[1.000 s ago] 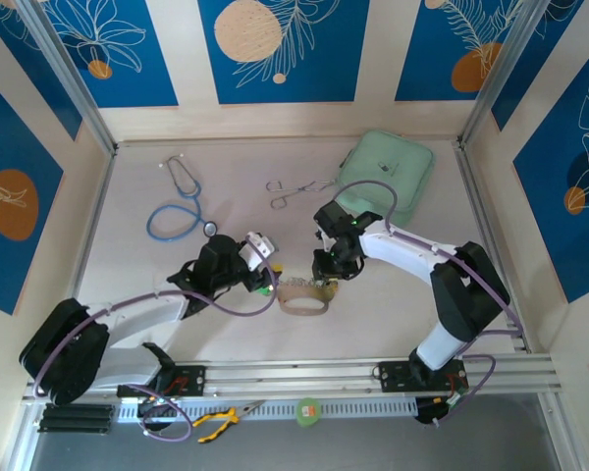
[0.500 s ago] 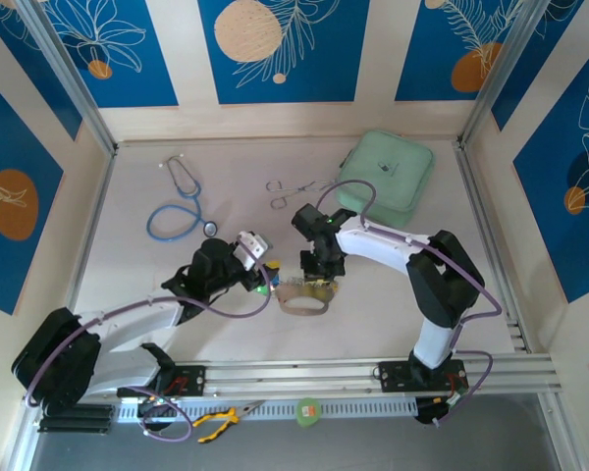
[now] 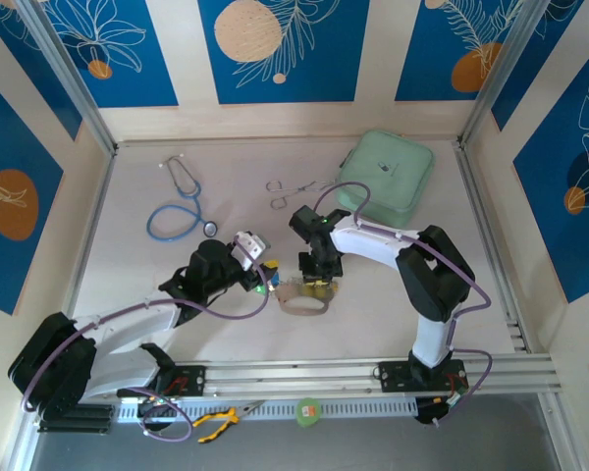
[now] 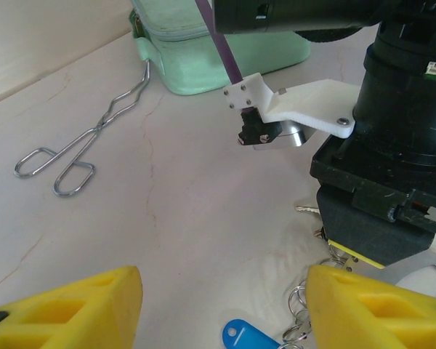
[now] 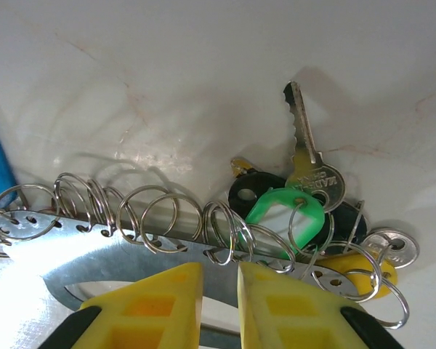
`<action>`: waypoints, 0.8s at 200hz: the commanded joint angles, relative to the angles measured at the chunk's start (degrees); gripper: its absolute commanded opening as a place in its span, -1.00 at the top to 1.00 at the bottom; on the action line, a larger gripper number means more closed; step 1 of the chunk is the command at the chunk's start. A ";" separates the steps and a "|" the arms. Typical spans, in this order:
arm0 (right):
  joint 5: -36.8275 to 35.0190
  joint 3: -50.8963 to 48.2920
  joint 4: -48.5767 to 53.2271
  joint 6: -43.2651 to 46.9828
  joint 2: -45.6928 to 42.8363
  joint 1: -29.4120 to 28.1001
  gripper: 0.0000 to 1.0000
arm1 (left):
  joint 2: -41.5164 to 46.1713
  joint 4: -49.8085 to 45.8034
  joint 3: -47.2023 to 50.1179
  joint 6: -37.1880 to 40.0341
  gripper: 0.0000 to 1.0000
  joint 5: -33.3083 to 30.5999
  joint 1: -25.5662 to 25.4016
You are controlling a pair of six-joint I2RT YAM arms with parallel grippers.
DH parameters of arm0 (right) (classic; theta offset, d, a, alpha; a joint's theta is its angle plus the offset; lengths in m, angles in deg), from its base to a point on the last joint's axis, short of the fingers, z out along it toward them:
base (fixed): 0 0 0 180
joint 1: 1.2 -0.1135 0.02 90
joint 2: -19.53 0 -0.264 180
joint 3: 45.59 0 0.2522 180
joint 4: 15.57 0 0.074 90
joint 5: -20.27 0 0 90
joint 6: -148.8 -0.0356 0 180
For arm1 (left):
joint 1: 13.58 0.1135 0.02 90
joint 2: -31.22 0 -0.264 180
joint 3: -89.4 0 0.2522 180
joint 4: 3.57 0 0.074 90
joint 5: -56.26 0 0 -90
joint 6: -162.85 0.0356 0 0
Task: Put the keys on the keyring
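Note:
The keyring point(image 3: 304, 302), a pale oval loop, lies on the table between my two grippers. Seen from the right wrist, its flat band point(image 5: 73, 251) has a row of holes carrying several split rings. Keys bunch at its right end: a green head point(image 5: 287, 211), a black head point(image 5: 248, 190), a plain silver key point(image 5: 309, 163) and a yellow head point(image 5: 356, 270). My right gripper point(image 5: 219, 280) is closed to a narrow gap on the band's edge. My left gripper point(image 4: 221, 294) stands open just left of the keyring, with a blue key tag point(image 4: 248, 338) lying on the table beyond its fingers point(image 4: 65, 305).
A blue-tubed stethoscope point(image 3: 182, 201) lies at the back left. Steel forceps point(image 3: 294, 186) and a mint-green case point(image 3: 388, 177) sit behind the right arm. Yellow-handled pliers point(image 3: 221, 420) rest on the front rail. The right arm's black wrist point(image 4: 392, 182) stands close in front of my left gripper.
The right gripper has shifted left over the keyring and its jaws have narrowed. The left arm has risen slightly, jaws unchanged.

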 commanded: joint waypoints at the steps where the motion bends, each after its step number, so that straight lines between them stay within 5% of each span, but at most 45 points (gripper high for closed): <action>1: 2.09 1.31 0.02 -0.60 1.11 0.23 0.59 | 1.17 0.76 0.66 -0.24 -0.22 -0.74 0.51; 160: 1.65 2.37 -1.38 -0.29 3.57 0.47 0.70 | 1.49 0.18 0.47 0.29 -0.19 -1.00 0.54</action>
